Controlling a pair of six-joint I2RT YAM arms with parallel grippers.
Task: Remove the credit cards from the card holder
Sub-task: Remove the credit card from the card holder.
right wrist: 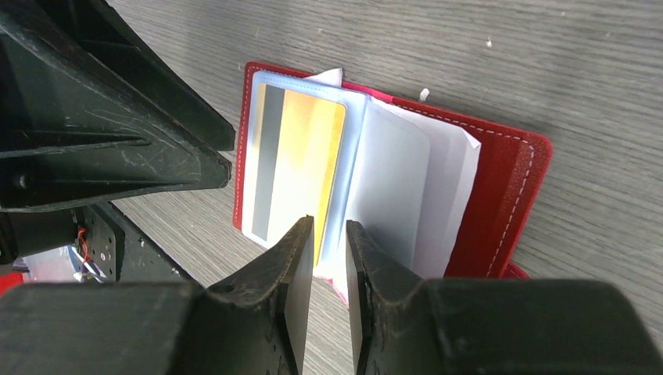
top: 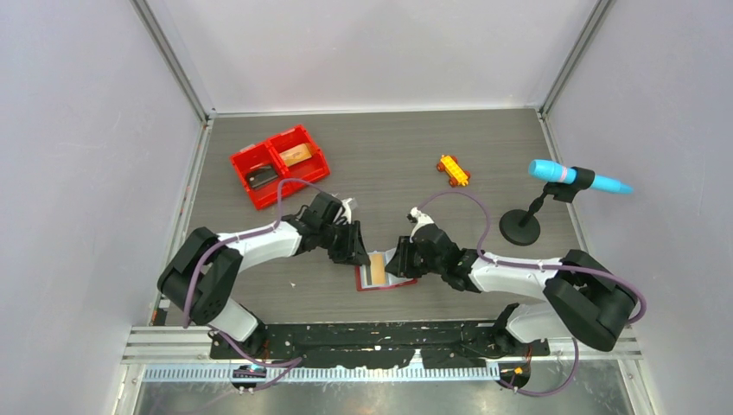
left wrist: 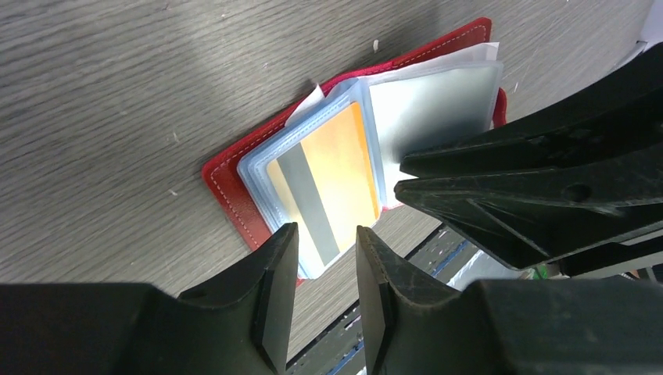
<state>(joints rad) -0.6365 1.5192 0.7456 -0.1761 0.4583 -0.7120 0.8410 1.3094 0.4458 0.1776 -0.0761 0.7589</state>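
The card holder (top: 385,287) lies open near the table's front edge, dark red with clear sleeves fanned up (left wrist: 228,187) (right wrist: 512,187). An orange-yellow credit card (top: 378,268) with a grey stripe sits inside the top sleeve (left wrist: 336,168) (right wrist: 301,152). My left gripper (top: 358,252) (left wrist: 327,230) hovers at the holder's left side, jaws open on either side of the sleeve's corner without clamping it. My right gripper (top: 403,259) (right wrist: 329,224) is at the sleeves' fold, open by a narrow gap with nothing between its pads. The two grippers' tips nearly meet over the holder.
A red two-compartment bin (top: 246,161) with items in it stands at the back left. A small orange-yellow toy vehicle (top: 453,169) lies at the back centre-right. A blue microphone (top: 575,177) on a black stand (top: 520,227) is at the right. The metal base rail (top: 380,337) runs just in front of the holder.
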